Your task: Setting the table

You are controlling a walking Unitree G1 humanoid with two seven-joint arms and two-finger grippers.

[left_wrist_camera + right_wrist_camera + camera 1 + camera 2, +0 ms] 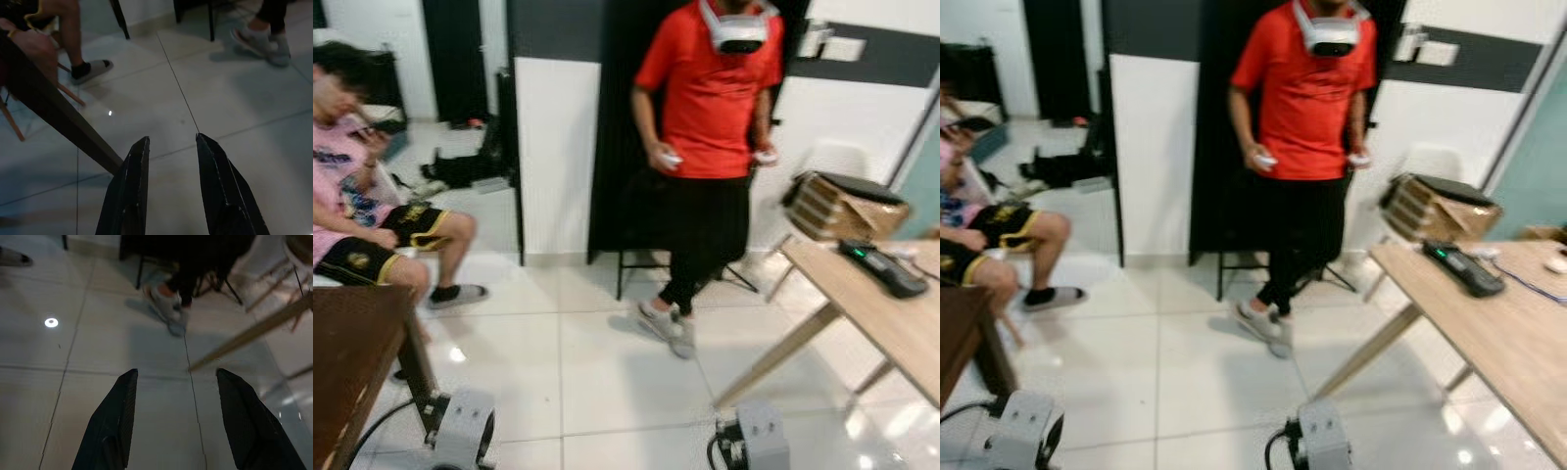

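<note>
From the head we see two tables, both cut off: a light wooden table (891, 323) on our right carrying a black device (883, 268), perhaps a card reader, and a dark table (347, 352) on our left. Two people: one standing in red (710, 98), one seated (372, 230). At the left wrist, our left gripper (171, 147) hangs spread over floor tiles (205, 98). At the right wrist, our right gripper (176, 377) is spread wider, empty

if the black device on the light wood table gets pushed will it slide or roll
The black device looks flat and elongated, lying on the table, so it would probably slide rather than roll. It appears rigid. It sits near the table's edge, so a push could knock it off.
</note>
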